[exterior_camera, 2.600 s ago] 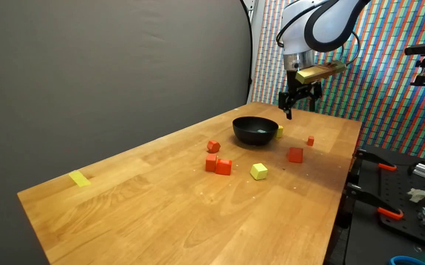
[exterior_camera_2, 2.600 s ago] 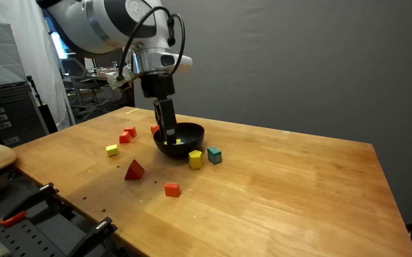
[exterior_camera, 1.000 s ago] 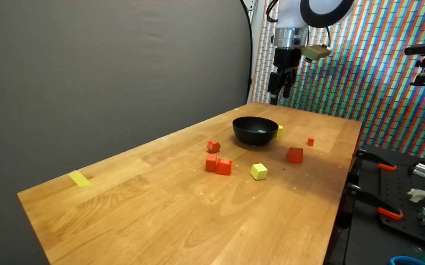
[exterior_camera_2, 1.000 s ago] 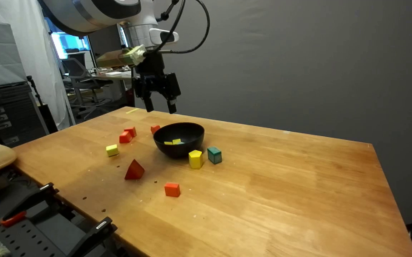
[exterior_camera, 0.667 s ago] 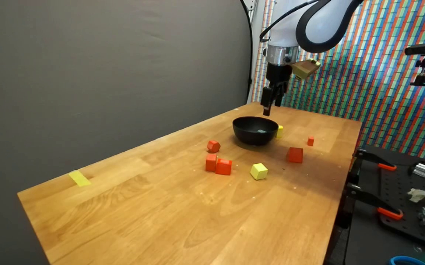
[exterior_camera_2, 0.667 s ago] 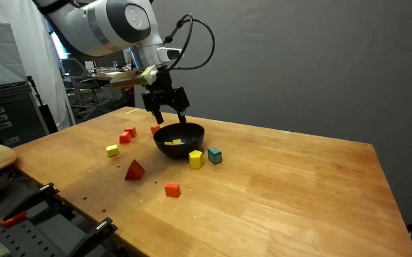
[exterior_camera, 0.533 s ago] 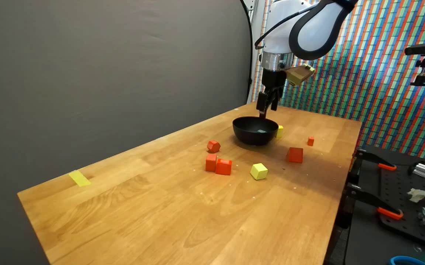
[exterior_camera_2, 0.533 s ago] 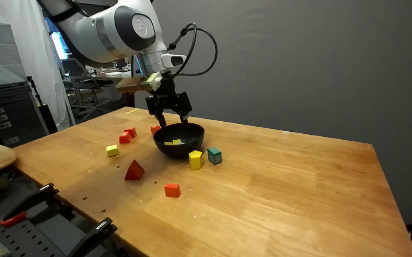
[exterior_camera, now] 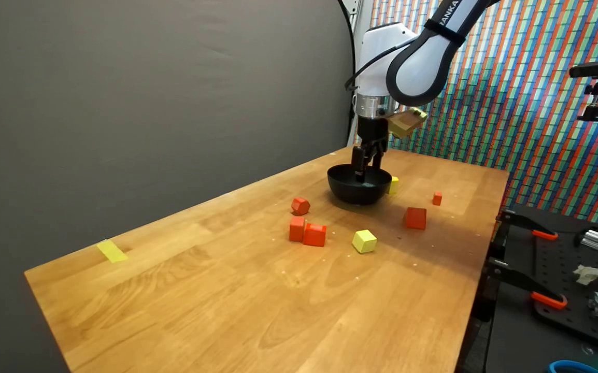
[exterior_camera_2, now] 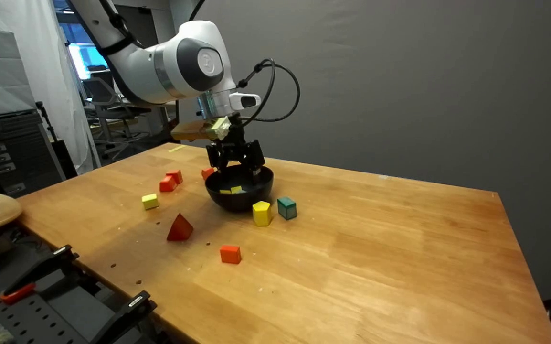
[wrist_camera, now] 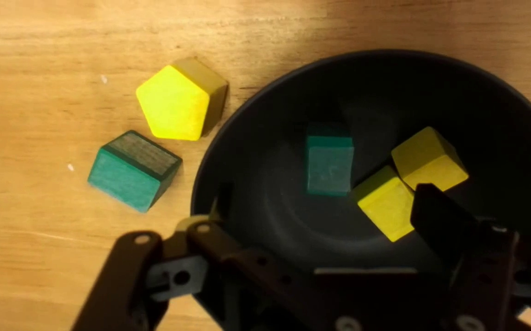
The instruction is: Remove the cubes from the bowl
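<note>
Seemingly the grasp step: gripper (wrist_camera: 323,198) spread at the bowl (wrist_camera: 371,92), wrist view's right; next, probably, descend and pinch the green cube (wrist_camera: 330,168)

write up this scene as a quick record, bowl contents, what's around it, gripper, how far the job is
container: black bowl
in bowl: green block, two yellow blocks visible
beside bowl: yellow pentagonal block, second green block
elsewhere: five red pieces, light yellow cube, yellow tape strip
tool: gripper, open at the bowl's mouth, holding nothing
contact with blocks: cannot tell
task: unfinished, blocks inside
</note>
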`<state>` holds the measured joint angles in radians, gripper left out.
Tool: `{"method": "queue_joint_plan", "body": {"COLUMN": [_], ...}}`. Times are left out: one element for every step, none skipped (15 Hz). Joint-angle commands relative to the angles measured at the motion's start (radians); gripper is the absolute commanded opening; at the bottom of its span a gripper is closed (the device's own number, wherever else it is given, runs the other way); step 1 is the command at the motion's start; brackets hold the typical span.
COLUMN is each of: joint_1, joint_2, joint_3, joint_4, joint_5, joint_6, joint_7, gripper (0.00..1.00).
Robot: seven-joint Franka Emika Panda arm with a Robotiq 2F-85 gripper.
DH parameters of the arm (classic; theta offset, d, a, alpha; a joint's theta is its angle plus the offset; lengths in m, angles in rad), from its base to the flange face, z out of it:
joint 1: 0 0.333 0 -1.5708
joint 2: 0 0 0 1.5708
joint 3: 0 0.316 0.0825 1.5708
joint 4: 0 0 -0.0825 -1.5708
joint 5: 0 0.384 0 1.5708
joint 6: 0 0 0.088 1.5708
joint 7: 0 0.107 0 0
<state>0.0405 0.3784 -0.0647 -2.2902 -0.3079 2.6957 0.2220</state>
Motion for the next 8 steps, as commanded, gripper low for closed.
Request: {"method": "queue_joint_plan", "body": {"joint_1": [0.019, 0.018, 0.02, 0.019, 0.019, 0.018, 0.018, 0.017], "joint_2": [0.041, 0.046, 0.051, 0.056, 0.06, 0.064, 0.068, 0.071], "joint_3": [-0.017, -0.014, -0.015, -0.014, -0.014, -0.012, -0.012, -0.009], "joint_4": [0.033, 0.035, 0.037, 0.039, 0.042, 0.046, 0.05, 0.053], "joint_5": [0.015, 0.018, 0.016, 0.019, 0.02, 0.023, 0.024, 0.03], "joint_6": [-0.007, -0.011, -0.011, -0.013, -0.015, -0.017, -0.018, -0.02], "joint_7": [-0.038, -0.049, -0.053, -0.059, -0.063, -0.068, -0.07, -0.073], "gripper": [0.76, 0.7, 0.61, 0.53, 0.46, 0.45, 0.41, 0.38]}}
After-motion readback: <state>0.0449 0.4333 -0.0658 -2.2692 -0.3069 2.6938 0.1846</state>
